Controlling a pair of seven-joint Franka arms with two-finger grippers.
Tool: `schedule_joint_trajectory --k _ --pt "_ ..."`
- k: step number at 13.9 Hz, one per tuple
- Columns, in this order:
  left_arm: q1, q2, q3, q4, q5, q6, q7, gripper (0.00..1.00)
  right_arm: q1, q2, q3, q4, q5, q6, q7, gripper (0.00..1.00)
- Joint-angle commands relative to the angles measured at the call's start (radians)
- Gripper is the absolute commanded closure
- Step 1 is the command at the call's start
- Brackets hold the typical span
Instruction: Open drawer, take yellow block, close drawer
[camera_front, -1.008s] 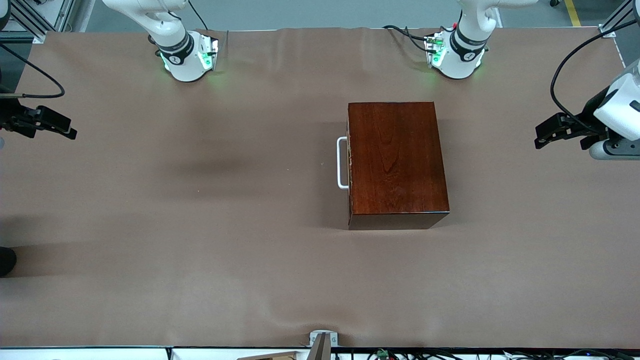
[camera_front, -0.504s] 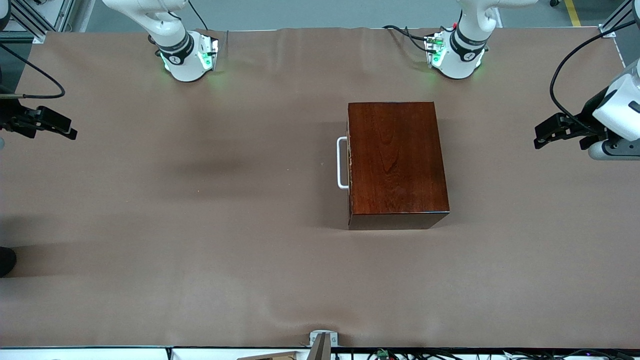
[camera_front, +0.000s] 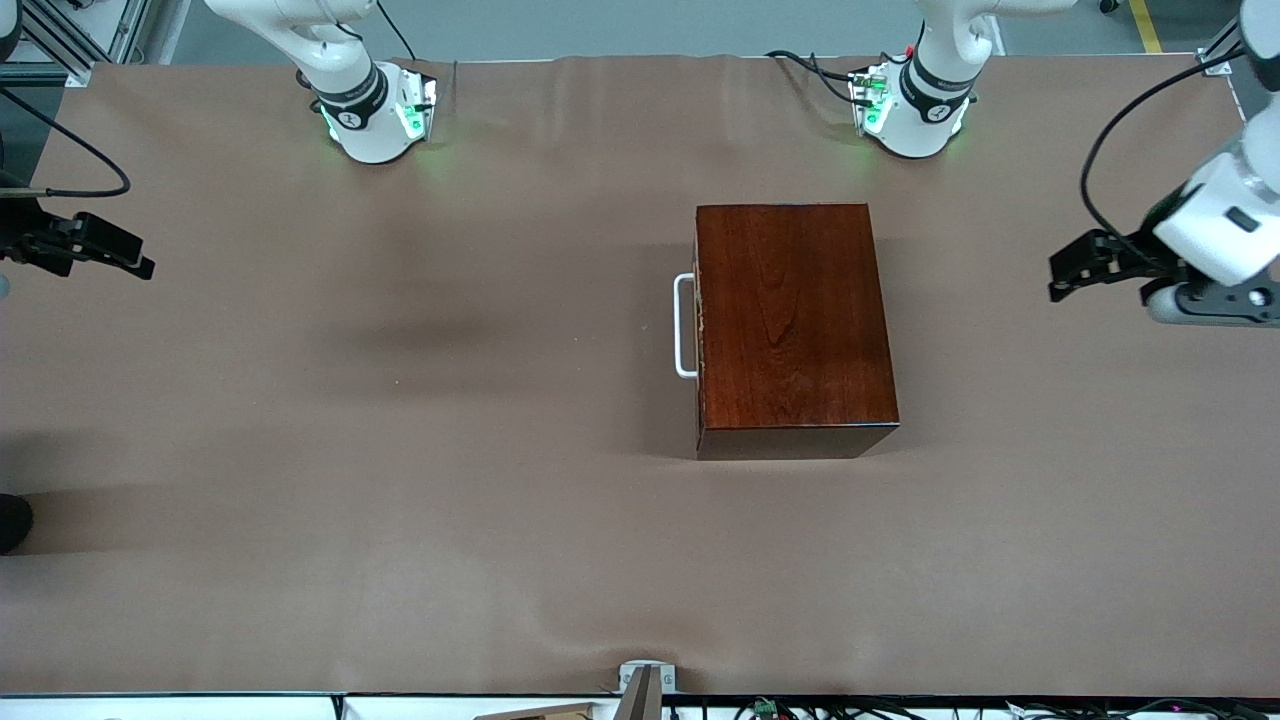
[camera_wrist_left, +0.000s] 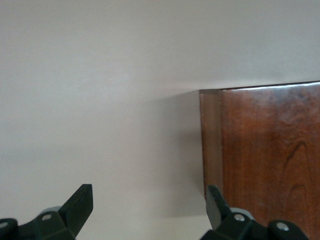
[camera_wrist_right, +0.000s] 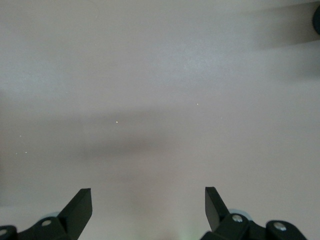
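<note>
The glossy reddish-brown wooden box (camera_front: 790, 320) stands mid-table, toward the left arm's end. Its drawer is pushed in flush, and only the white loop handle (camera_front: 684, 325) shows, facing the right arm's end. The yellow block is hidden. My left gripper (camera_front: 1058, 280) hovers over the table at the left arm's end, apart from the box and pointing straight down. In the left wrist view the left gripper (camera_wrist_left: 148, 206) is open and empty, with a corner of the box (camera_wrist_left: 265, 155) ahead. My right gripper (camera_front: 140, 264) waits at the table's other end; the right wrist view shows the right gripper (camera_wrist_right: 148, 206) open over bare cloth.
Brown cloth (camera_front: 400, 450) covers the whole table. The two arm bases (camera_front: 375, 115) (camera_front: 915, 110) stand along the edge farthest from the front camera. A small metal mount (camera_front: 645, 680) sits at the nearest edge.
The left gripper has shifted a little toward the box and its wrist has turned. The right arm and the box have not moved.
</note>
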Motion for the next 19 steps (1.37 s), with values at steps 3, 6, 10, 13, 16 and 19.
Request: schedule_joint_trajectory --k 3,6,10,13,16,19 --pt "-0.054 0.086 -0.128 0.081 -0.012 0.026 -0.169 0.00 -0.006 0.006 0.005 0.014 0.013 -0.007 0.000 0.00" --pt "-0.187 0.191 -0.169 0.148 -0.005 0.078 -0.405 0.00 -0.006 0.006 0.005 0.014 0.012 -0.007 0.000 0.00" --pt "-0.393 0.302 -0.165 0.202 -0.004 0.203 -0.707 0.00 -0.006 0.006 0.005 0.014 0.013 -0.007 0.000 0.00" --pt "-0.533 0.380 -0.156 0.244 -0.001 0.252 -0.870 0.00 -0.006 0.006 0.005 0.014 0.013 -0.007 0.000 0.00" --pt "-0.584 0.433 -0.156 0.241 0.042 0.280 -0.912 0.00 -0.008 0.006 0.005 0.016 0.010 -0.007 0.000 0.00" --pt "-0.611 0.477 -0.156 0.236 0.134 0.267 -0.935 0.00 -0.008 0.006 0.005 0.014 0.012 -0.007 0.000 0.00"
